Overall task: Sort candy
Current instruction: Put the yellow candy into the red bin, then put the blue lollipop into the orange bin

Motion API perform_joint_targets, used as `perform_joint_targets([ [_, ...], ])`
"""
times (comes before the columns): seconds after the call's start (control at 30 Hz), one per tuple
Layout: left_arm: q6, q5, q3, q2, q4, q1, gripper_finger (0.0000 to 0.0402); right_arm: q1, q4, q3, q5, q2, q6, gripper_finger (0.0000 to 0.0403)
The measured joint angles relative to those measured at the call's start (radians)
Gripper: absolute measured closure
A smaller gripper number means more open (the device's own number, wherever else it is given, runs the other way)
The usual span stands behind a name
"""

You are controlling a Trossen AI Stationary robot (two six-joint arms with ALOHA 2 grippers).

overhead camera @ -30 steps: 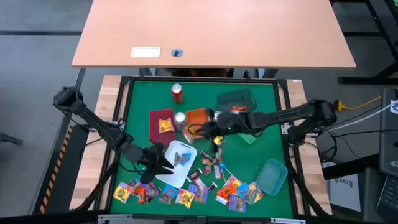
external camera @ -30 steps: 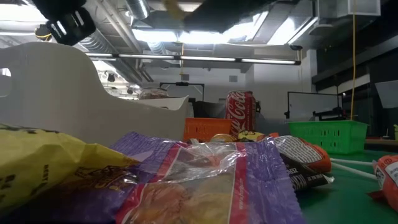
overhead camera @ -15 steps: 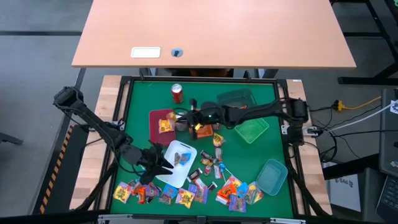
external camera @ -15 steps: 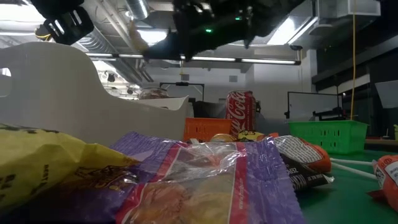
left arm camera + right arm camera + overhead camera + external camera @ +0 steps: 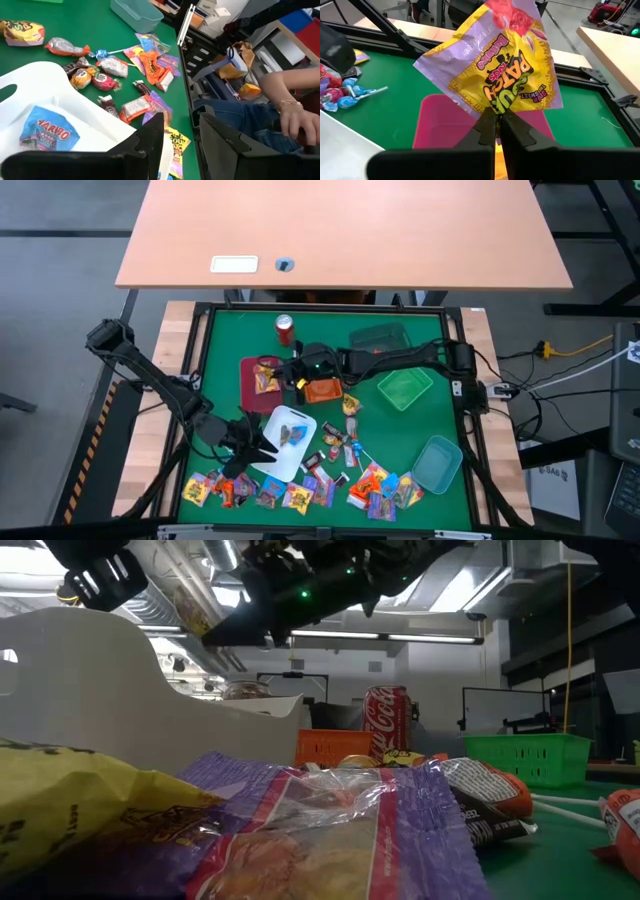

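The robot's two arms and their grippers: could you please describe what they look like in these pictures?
Both arms are dark, slim, jointed links. The left gripper ends in two flat black fingers with angular, blocky faces. The right gripper has two narrow black fingers set close together. A small green light glows on the right arm's wrist. No markings or labels can be read.
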Motion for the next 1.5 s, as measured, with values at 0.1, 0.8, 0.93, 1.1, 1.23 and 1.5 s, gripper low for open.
perform_joint_targets([
  [0.1,0.000,0.000,0.000,0.000,0.000,0.000,0.0286,-0.001,0.002,-0.001,0.000,0.000,0.000,0.0393],
  [0.8,-0.157,0.147,0.000,0.000,-0.012,-0.020,0.0286,0.001,0.005,-0.002,0.003,0.000,0.000,0.0240],
  [0.93,-0.390,0.256,0.000,0.000,-0.063,-0.051,0.0286,0.001,-0.013,-0.002,0.003,-0.003,-0.001,0.0221],
  [1.1,-0.622,0.323,0.000,0.000,-0.129,-0.103,0.0286,0.001,-0.163,0.023,0.003,-0.047,-0.001,0.0221],
  [1.23,-0.757,0.350,0.000,0.000,-0.181,-0.140,0.0286,0.002,-0.361,0.087,0.003,-0.092,-0.001,0.0225],
  [1.5,-0.927,0.339,0.000,0.000,-0.441,-0.178,0.0286,0.002,-0.775,0.244,0.000,-0.138,-0.003,0.0226],
])
